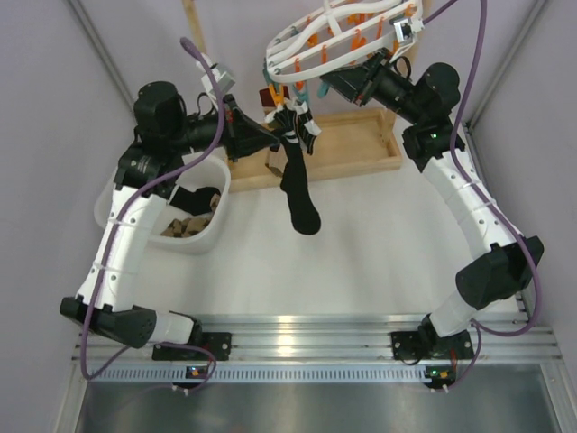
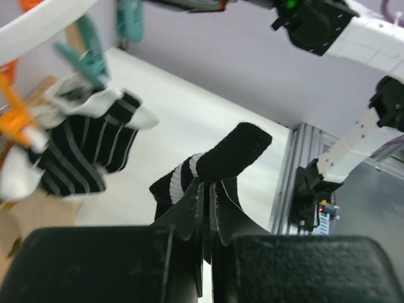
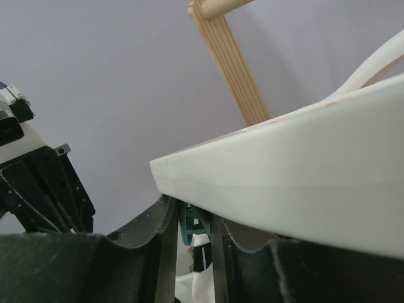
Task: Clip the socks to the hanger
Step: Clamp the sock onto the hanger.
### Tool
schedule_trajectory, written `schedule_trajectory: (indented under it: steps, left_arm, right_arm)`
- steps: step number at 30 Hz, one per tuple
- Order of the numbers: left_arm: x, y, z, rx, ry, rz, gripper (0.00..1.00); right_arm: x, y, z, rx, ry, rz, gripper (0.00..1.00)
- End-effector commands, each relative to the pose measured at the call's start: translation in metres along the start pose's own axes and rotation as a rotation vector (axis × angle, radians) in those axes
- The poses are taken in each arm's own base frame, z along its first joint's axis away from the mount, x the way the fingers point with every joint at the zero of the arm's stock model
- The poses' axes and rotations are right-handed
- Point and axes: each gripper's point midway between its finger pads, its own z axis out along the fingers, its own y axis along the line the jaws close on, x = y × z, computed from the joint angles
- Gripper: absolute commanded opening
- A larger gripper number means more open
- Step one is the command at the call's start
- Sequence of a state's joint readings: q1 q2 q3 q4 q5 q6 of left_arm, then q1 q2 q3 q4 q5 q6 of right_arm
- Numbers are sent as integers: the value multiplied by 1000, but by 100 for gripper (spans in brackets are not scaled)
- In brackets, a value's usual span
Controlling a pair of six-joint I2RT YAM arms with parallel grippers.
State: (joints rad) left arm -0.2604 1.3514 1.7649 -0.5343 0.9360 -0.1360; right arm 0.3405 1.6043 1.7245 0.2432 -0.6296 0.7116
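Observation:
The white lattice hanger [image 1: 335, 38] hangs at the top, with orange and teal pegs under its rim [image 3: 303, 183]. A black-and-white striped sock [image 2: 88, 148] hangs from a teal peg [image 2: 88, 53]. My left gripper [image 2: 210, 189] is shut on the cuff of a black sock [image 2: 227, 154] with two white bands. That sock dangles long below the hanger [image 1: 299, 194] in the top view, beside the striped sock [image 1: 302, 122]. My right gripper [image 3: 192, 237] reaches under the hanger's rim, its jaws pressed on a teal peg [image 3: 191, 221]. From above it [image 1: 326, 83] lies under the lattice.
A white tub [image 1: 212, 236] at the left holds more socks. The wooden stand's base [image 1: 356, 149] lies behind the hanging sock, and its post [image 3: 230, 63] rises beside the hanger. An orange peg [image 2: 16, 117] grips the striped sock's other edge. Purple cables loop off both arms.

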Motion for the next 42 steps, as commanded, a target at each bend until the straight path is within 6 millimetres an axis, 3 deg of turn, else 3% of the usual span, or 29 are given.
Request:
schedule_trajectory:
  steps: [1,8,14,25,33,39,42]
  left_arm:
    - [-30,-21,38,87,-101,35,0]
    - [-21,-8,101,107,-85,-76,0]
    - [-17,16,123,54,-91,-191,0]
    - [-43,24,117,17,-165,-204,0]
    - [-35,32,110,2,-150,-241,0]
    - [-43,37,94,73,-185,-291,0]
    - [-49,31,91,127,-197,-292,0]
  right_arm:
    - [-17,9,4,7,-49,-7,0]
    - [-17,18,1,-15,-48,-10,0]
    - [-19,29,-2,-51,-49,-19,0]
    - [-11,35,-11,-83,-33,-59,0]
    - [-13,37,-13,-89,-42,-67,0]
    - [-12,36,-14,-91,-39,-71,0]
    - [-11,35,-13,-92,-39,-72,0]
